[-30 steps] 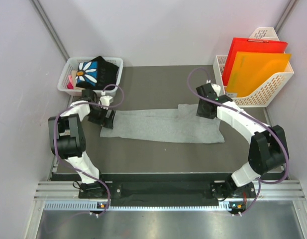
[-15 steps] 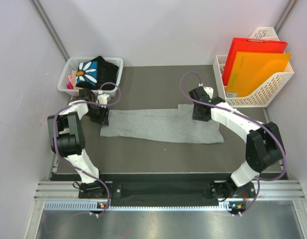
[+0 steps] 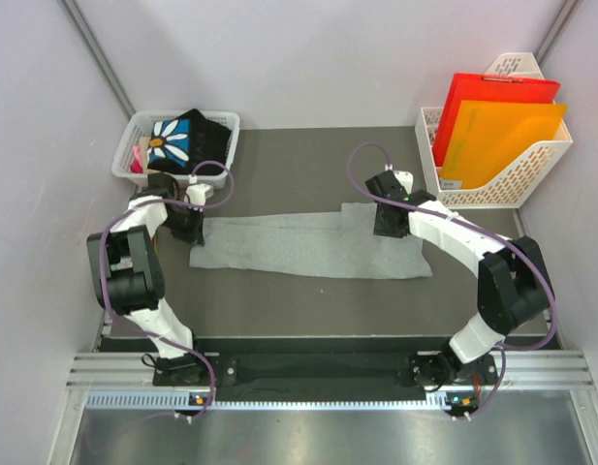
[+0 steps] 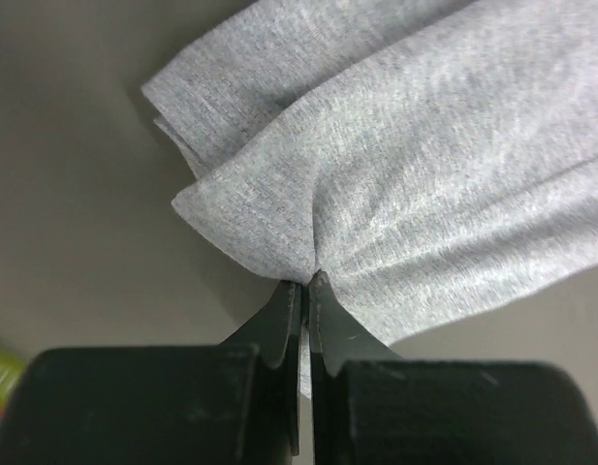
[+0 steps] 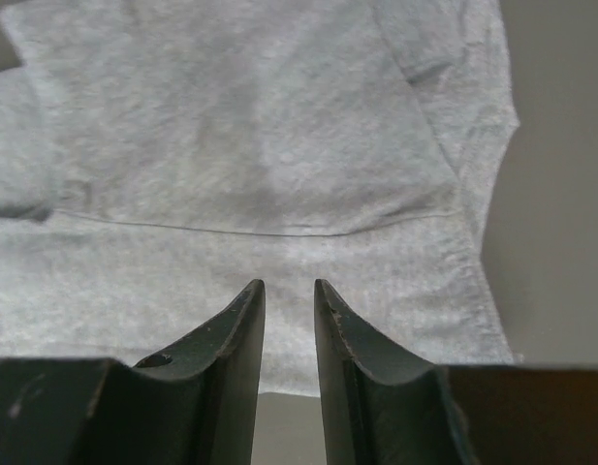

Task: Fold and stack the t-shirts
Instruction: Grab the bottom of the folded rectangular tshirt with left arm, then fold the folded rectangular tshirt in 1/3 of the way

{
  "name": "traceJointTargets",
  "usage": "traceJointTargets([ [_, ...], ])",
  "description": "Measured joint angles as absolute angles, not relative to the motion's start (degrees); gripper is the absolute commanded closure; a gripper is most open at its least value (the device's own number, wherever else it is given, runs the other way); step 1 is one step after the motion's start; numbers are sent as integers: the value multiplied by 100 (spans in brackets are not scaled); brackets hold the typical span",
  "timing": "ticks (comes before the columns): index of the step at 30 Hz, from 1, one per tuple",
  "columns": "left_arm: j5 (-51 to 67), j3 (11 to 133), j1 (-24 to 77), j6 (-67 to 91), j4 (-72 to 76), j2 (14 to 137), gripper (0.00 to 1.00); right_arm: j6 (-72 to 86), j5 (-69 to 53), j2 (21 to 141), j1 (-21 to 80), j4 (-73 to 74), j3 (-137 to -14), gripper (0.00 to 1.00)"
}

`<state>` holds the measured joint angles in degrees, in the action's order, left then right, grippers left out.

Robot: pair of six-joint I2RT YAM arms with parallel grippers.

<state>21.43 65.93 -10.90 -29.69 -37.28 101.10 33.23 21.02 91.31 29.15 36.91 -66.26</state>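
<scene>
One shift: left end effector [image 4: 304, 283] dragged grey t-shirt [image 3: 313, 244] leftward.

The heather-grey t-shirt [image 3: 313, 244] lies flat, folded into a long narrow strip, its left corner gathered. The black daisy-print t-shirt [image 3: 187, 139] sits bunched in the white basket [image 3: 124, 150]

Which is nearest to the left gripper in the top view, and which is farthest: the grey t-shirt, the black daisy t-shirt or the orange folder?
From the left gripper:
1. Grey t-shirt: pinched in it, stretching right.
2. Black daisy t-shirt: in the white basket just behind it, back left.
3. Orange folder: far across, back right.
</scene>
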Motion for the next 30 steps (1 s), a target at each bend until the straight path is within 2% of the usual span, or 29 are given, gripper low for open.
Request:
traceJointTargets([
  [8, 1772, 6672, -1557, -3492, -4353, 9122, 100, 3323, 2095, 9190, 2915, 3601, -6399, 74],
  [16, 1911, 7422, -1468, -3568, -4974, 9052, 100, 3319, 2095, 9190, 2915, 3496, -6267, 74],
  [20, 1883, 7703, -834, -3317, -5148, 9052, 98, 3319, 2095, 9188, 2912, 3459, -6189, 74],
  [27, 1691, 8171, 1072, -2838, -5437, 9172, 96, 3319, 2093, 9157, 2906, 3413, -6029, 74],
  [30, 1636, 8309, 1450, -2696, -5537, 9386, 95, 3310, 2095, 9094, 2871, 3391, -5972, 74],
])
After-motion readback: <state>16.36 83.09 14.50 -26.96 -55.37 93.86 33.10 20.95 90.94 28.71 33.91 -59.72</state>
